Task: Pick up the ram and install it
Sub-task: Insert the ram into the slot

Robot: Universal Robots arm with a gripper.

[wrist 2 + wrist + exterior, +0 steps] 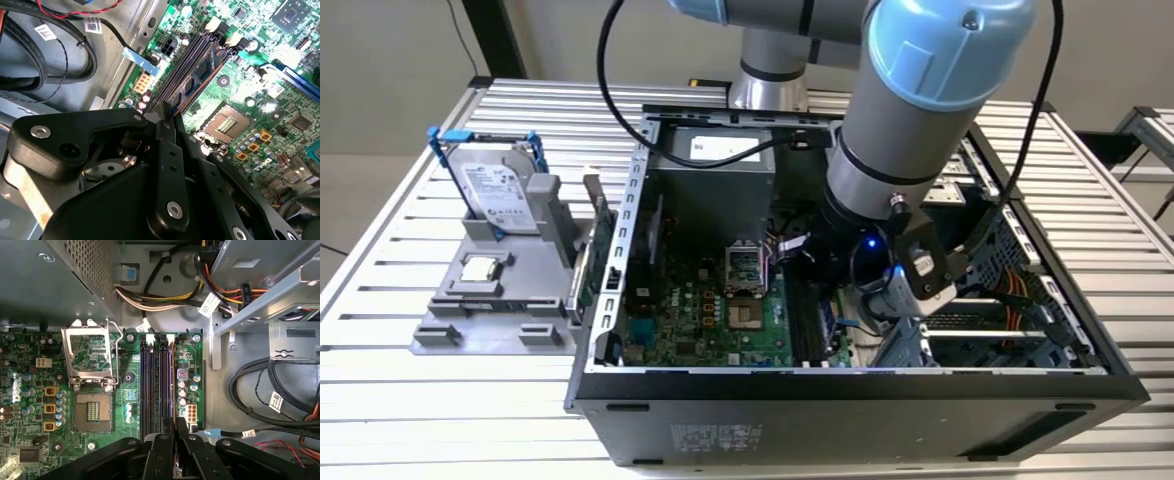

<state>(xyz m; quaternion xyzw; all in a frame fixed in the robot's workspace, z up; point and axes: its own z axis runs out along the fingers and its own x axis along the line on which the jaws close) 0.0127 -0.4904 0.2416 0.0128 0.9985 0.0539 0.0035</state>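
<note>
Blue board edge-on between black fingers: the gripper [174, 432] is down inside the open computer case [854, 385], jaws clamped on the ram [200, 70], which stands in the memory slots [157, 385] of the motherboard [30, 390], just beside the CPU socket [92, 412].

A slatted metal table [400, 400] stands before a pale wall [387, 60] in even light.

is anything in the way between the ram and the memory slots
Nothing visible does. The thin blue ram stick, held in the black gripper, sits right along the dark memory slots on the green motherboard; the black cables lie off to one side.
</note>
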